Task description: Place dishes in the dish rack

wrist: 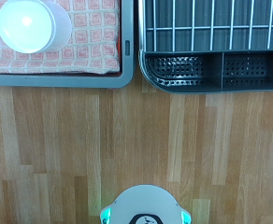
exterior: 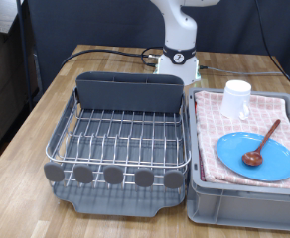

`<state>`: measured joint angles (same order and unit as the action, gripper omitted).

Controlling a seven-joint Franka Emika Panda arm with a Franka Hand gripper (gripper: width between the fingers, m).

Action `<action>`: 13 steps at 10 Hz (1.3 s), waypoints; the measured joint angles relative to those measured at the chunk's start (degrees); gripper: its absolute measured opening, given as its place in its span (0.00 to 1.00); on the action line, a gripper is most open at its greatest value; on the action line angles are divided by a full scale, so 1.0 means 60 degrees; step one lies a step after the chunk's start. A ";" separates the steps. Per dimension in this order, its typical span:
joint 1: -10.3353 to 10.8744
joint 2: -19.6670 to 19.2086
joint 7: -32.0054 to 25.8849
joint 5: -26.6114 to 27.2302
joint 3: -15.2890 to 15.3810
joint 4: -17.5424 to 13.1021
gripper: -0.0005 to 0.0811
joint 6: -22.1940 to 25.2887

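Wooden planks of a table (exterior: 26, 124) carry everything, with a dark backdrop behind. Taking the dish rack (exterior: 120, 139) as my landmark: it is one silver wire rack on a dark grey tray, with one tall grey utensil caddy (exterior: 128, 92) along its far edge and five round grey tabs (exterior: 113, 176) along its near edge. No dish sits in it.

Touching the rack on the exterior view's right is one grey crate (exterior: 246, 200) lined with one pink checked cloth (exterior: 217, 129). All three dishes lie on that cloth. One white cup (exterior: 237, 97) stands upside down at the crate's far end, level with the caddy. One bright-blue plate (exterior: 256, 157) lies flat at the crate's near end, level with the rack's tabs. One reddish-brown wooden spoon (exterior: 262, 143) rests with its bowl on the plate and its handle angled up over the plate's far rim, towards the exterior view's right.

My arm (exterior: 180, 30) rises from its white base (exterior: 178, 65) behind the caddy and bends up out of the exterior view's top, so my gripper does not show there. My wrist view looks straight down on the table beyond the caddy's compartments (wrist: 211, 70), with the cup and the crate's rim (wrist: 62, 80) alongside; my fingers are outside it, so I cannot tell whether they are parted or closed. I hold nothing that shows.
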<state>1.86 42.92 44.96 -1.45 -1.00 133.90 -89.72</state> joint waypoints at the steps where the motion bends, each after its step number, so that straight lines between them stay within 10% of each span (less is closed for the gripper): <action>1: 0.0002 -0.0002 0.0000 -0.0004 0.0039 0.0000 0.99 -0.0108; 13: 0.0007 -0.3463 0.4332 0.0799 0.1568 -0.1964 0.99 -0.1932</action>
<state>1.90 22.14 70.94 3.35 8.41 122.11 -101.32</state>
